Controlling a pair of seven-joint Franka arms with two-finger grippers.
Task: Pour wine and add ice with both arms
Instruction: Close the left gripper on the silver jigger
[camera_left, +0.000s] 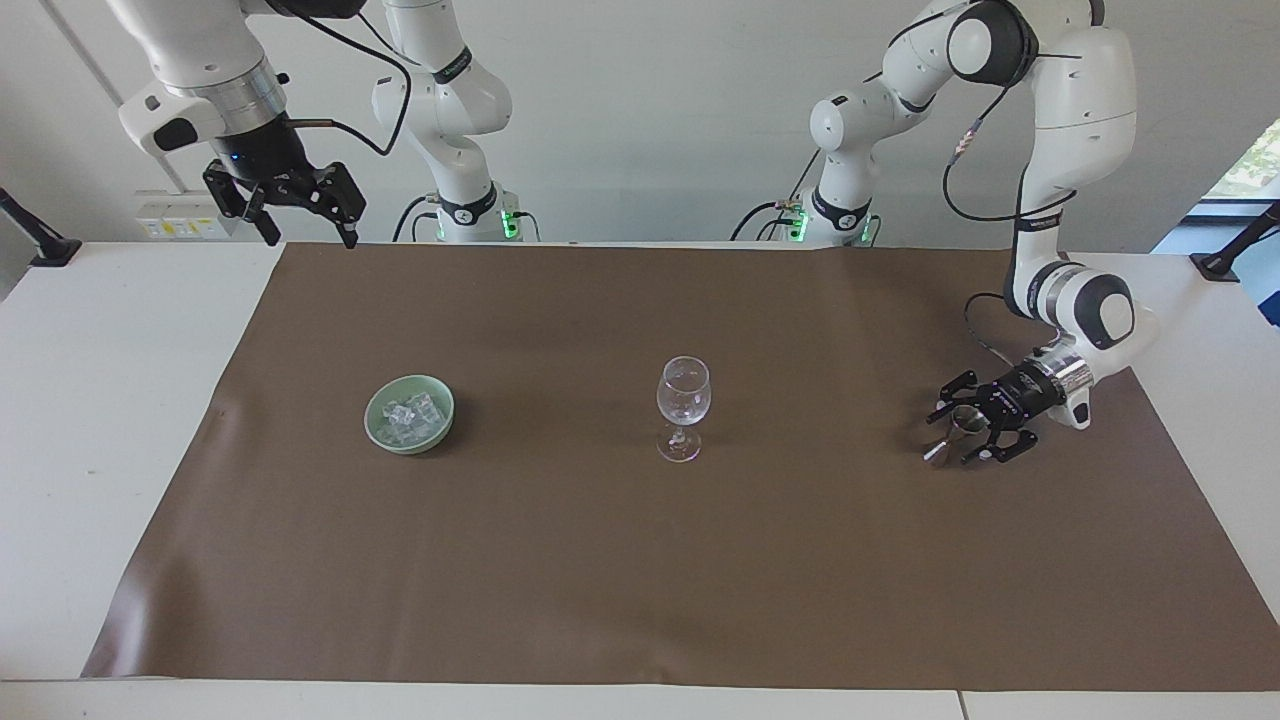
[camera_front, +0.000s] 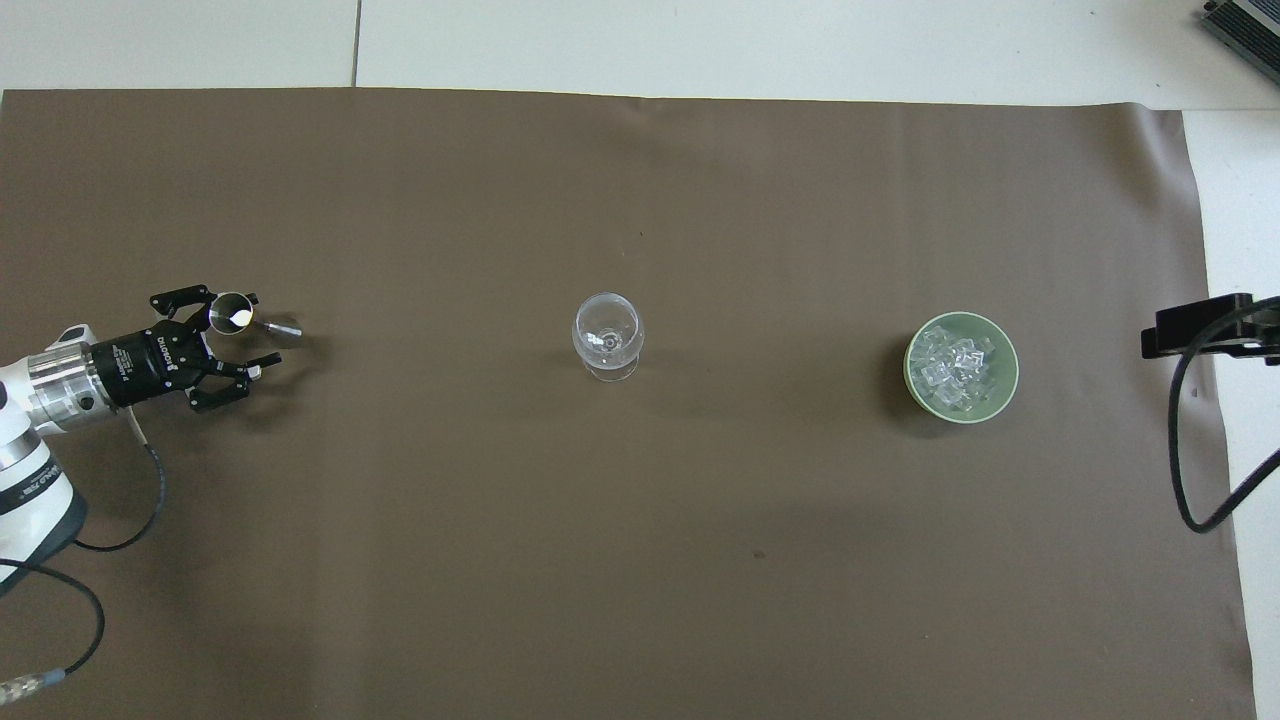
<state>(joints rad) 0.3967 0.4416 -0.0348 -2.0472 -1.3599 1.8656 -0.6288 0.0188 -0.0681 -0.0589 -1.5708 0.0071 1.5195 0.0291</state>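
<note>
Only the clear stemmed wine glass (camera_left: 683, 408) stands mid-mat; pale green ceramic bowl (camera_left: 409, 413) well apart, open brown mat between.

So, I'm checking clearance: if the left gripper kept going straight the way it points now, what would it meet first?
The small metal cup sits right at the left gripper, between its fingers, so it meets that first. Next along that line, probably, comes the wine glass.
</note>
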